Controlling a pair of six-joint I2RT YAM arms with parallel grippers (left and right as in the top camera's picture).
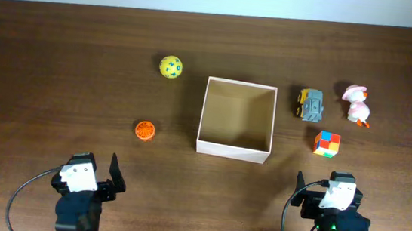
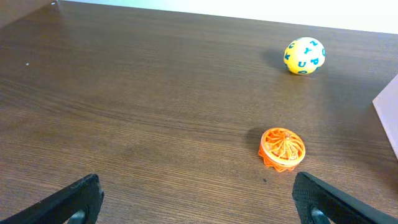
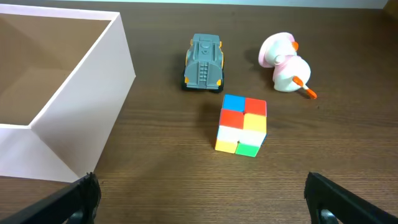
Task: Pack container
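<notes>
The container (image 1: 234, 146), a square white-walled box with a tan inside, sits mid-table and holds nothing; its corner shows in the right wrist view (image 3: 74, 99). Left of it lie a yellow ball (image 1: 170, 67) (image 2: 305, 56) and an orange disc toy (image 1: 145, 130) (image 2: 282, 149). Right of it lie a grey toy truck (image 1: 311, 105) (image 3: 204, 61), a pink and white duck (image 1: 357, 105) (image 3: 285, 65) and a coloured cube (image 1: 327, 143) (image 3: 242, 125). My left gripper (image 1: 96, 175) (image 2: 198, 202) is open and empty near the front edge. My right gripper (image 1: 327, 194) (image 3: 205, 199) is open and empty, short of the cube.
The brown wooden table (image 1: 58, 78) runs to a pale wall at the back. Bare wood lies between each gripper and the toys.
</notes>
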